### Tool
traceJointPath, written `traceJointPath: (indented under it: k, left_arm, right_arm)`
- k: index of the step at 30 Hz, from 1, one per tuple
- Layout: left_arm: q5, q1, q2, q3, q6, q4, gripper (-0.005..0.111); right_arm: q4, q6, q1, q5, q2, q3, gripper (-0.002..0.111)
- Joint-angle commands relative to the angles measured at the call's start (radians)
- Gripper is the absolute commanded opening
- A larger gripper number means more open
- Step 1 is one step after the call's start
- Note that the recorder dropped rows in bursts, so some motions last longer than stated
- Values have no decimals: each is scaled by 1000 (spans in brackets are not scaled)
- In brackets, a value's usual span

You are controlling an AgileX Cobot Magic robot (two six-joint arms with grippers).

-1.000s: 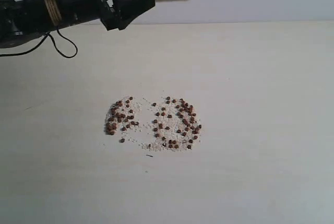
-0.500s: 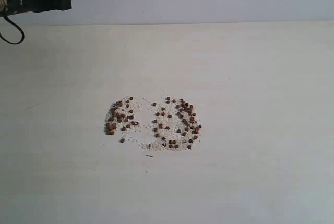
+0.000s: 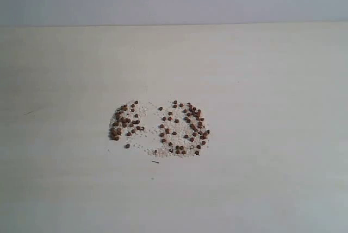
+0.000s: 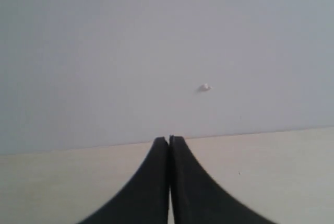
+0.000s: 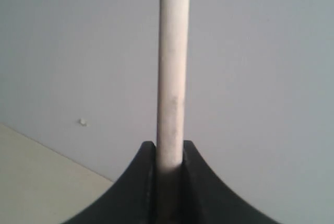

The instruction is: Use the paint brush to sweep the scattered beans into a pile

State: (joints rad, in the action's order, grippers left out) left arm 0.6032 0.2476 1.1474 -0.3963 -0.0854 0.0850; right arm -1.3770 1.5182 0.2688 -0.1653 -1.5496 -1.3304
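Your left fingers (image 4: 148,192) are pressed together with nothing between them. They point at the pale wall (image 4: 104,36), just above the far edge of the tabletop (image 4: 271,172). A small white speck (image 4: 205,86) sits on the wall beyond their tips.

In the exterior view, the beans (image 3: 163,130) lie near the middle of the tabletop. They form two loose clusters side by side on a patch of fine whitish grains, with a thin gap between the clusters. One or two beans sit just off the lower left edge.

Your right fingers (image 5: 130,198) pinch the paint brush (image 5: 172,67). From the wrist it shows as a pale narrow shaft running straight out from between them toward the wall. In the exterior view only a cream block shows at the top right edge, in front of the wall and well apart from the beans. You cannot tell from these views how far the beans lie from either pair of fingers.
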Motion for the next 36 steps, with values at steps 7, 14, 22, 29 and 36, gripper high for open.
traceJointPath:
  k: [7, 14, 22, 29, 36]
  left_arm:
    - [59, 9, -459, 341, 66, -126, 0]
    - [-10, 9, -598, 396, 63, -175, 0]
    - [-191, 9, -652, 396, 61, -175, 0]
    - [-300, 9, -765, 396, 61, -160, 0]
    - [-510, 9, -956, 396, 85, -160, 0]
  right_arm:
    - [24, 6, 222, 112, 126, 186, 0]
    - [129, 8, 361, 318, 181, 331, 0]
    - [524, -343, 530, 733, 308, 554, 0]
    - [749, -659, 563, 973, 386, 777, 0]
    - [751, -674, 563, 1113, 390, 897, 0]
